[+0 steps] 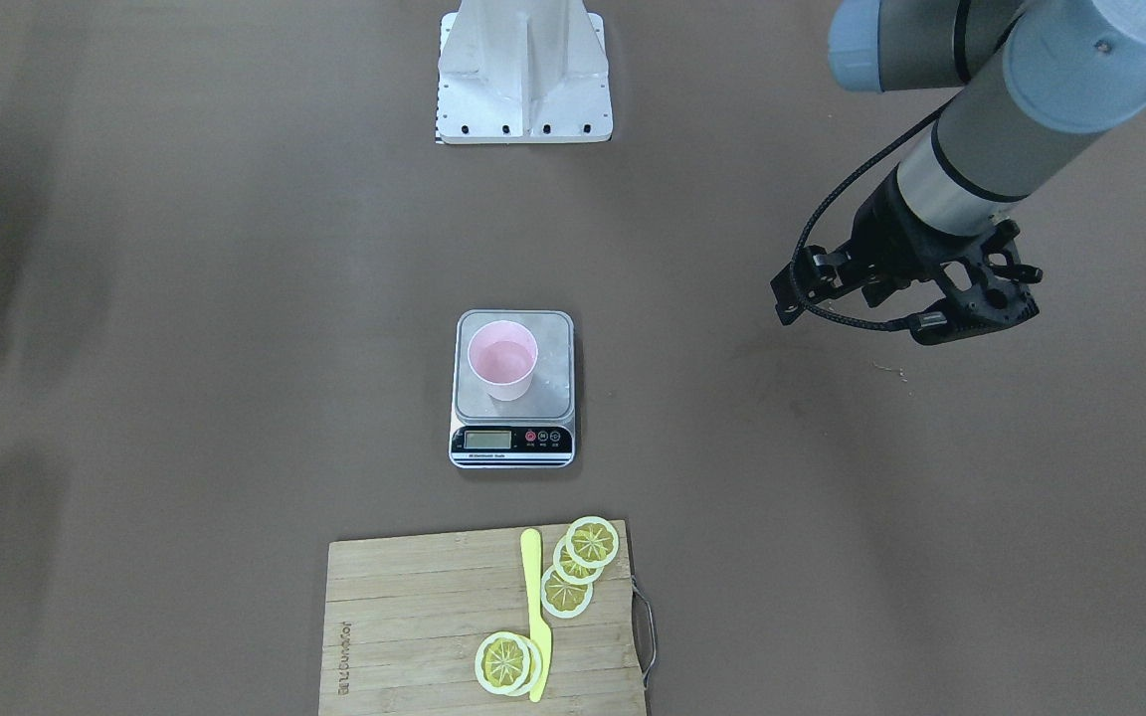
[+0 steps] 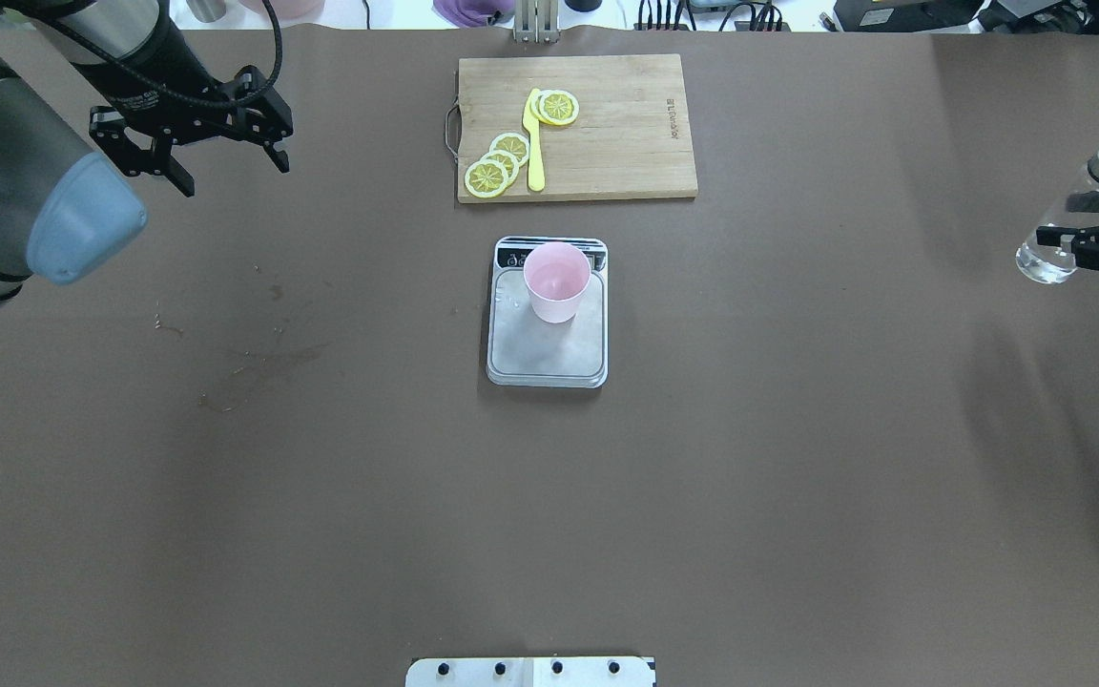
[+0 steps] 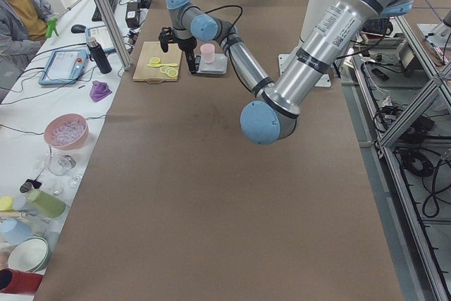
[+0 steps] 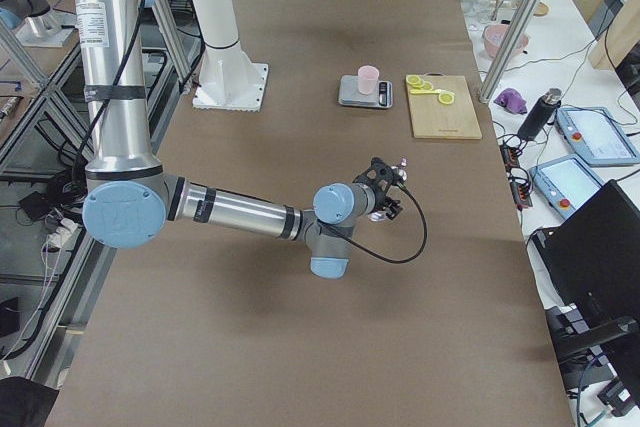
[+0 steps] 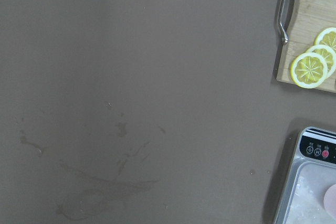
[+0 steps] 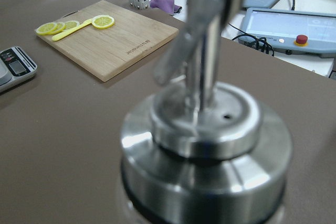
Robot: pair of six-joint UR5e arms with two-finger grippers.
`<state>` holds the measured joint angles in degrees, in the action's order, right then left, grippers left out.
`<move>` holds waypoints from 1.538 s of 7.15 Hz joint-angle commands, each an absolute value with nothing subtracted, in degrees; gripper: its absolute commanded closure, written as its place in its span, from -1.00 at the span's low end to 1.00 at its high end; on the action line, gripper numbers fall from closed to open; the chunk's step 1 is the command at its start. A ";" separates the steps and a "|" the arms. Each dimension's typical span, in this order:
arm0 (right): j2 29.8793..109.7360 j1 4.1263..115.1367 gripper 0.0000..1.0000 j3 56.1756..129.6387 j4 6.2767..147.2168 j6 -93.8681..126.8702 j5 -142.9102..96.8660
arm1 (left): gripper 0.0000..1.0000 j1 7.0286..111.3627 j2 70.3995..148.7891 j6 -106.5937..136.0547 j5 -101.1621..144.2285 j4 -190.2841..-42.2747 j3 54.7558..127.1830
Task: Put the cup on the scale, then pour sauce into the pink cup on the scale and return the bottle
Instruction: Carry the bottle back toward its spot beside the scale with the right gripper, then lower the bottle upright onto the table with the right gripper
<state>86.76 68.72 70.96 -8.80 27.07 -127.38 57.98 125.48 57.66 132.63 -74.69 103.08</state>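
Observation:
The pink cup [image 2: 556,277] stands upright on the silver scale [image 2: 549,355] at the table's middle; in the front view the cup [image 1: 501,358] seems to hold a little clear liquid. My right gripper [image 2: 1055,221] is at the table's far right edge, shut around the clear glass bottle [image 2: 1044,260], which is upright with its silver spout up. The bottle's cap [image 6: 205,129] fills the right wrist view. My left gripper [image 2: 235,176] is open and empty at the far left, well away from the scale.
A wooden cutting board [image 2: 626,153] with lemon slices [image 2: 497,164] and a yellow knife [image 2: 535,143] lies beyond the scale. Dried stains [image 2: 263,363] mark the mat on the left. The robot's base plate [image 2: 530,671] is at the near edge.

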 commanded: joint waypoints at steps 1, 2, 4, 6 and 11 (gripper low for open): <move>86.22 63.65 1.00 68.12 -13.70 27.33 -121.22 | -0.96 57.92 125.42 57.57 132.63 -74.71 102.92; 86.39 63.02 1.00 67.77 -13.88 27.94 -121.29 | -0.96 57.92 125.51 57.57 132.63 -74.71 103.01; 86.48 62.14 1.00 67.24 -13.89 27.95 -121.29 | -0.96 57.92 125.51 57.57 132.63 -74.71 102.92; 86.48 61.79 1.00 65.66 -14.33 27.95 -121.29 | -0.96 57.92 125.59 57.57 132.63 -74.71 102.92; 87.10 61.26 0.92 65.22 -14.41 27.86 -121.55 | -0.96 57.83 125.60 57.57 132.63 -74.71 102.92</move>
